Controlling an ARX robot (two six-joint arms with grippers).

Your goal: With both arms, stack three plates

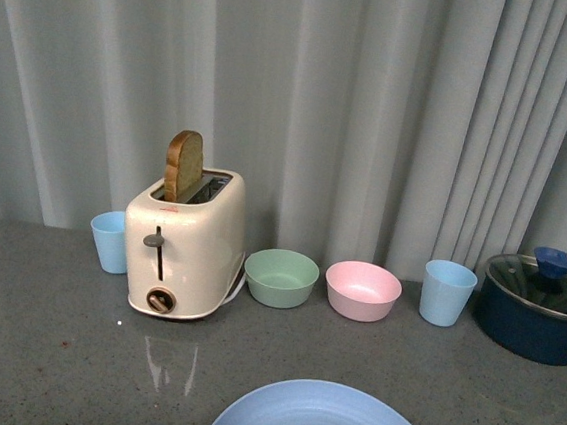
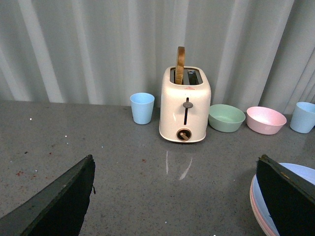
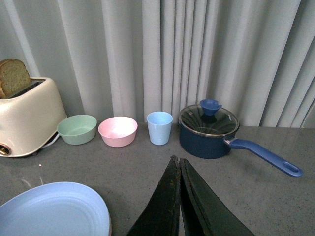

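- The grey table (image 1: 39, 350) carries everything; the plates are at its near edge, in front of the robot.
- The plates (image 1: 329, 423) are already in one pile: a light blue plate (image 3: 51, 209) is on top, and the left wrist view shows a pink rim (image 2: 258, 211) directly under it. I cannot count whether a third plate is in the pile, because only its edge is visible.
- No other plate is visible on the table, so I judge the stacking is done or almost done; what remains, if anything, is only to move the arms away.
- The left gripper (image 2: 174, 196) is spread wide with nothing between its jaws. It is above bare table, and the pile is just beside one finger.
- The right gripper (image 3: 179, 196) has its fingers pressed together on nothing, and it is near the pile but apart from it.
- The toaster (image 1: 185, 248), green bowl (image 1: 280, 278), pink bowl (image 1: 362, 290), two blue cups (image 1: 447, 292) and the pot (image 1: 541, 308) are at the back, well apart from the pile.
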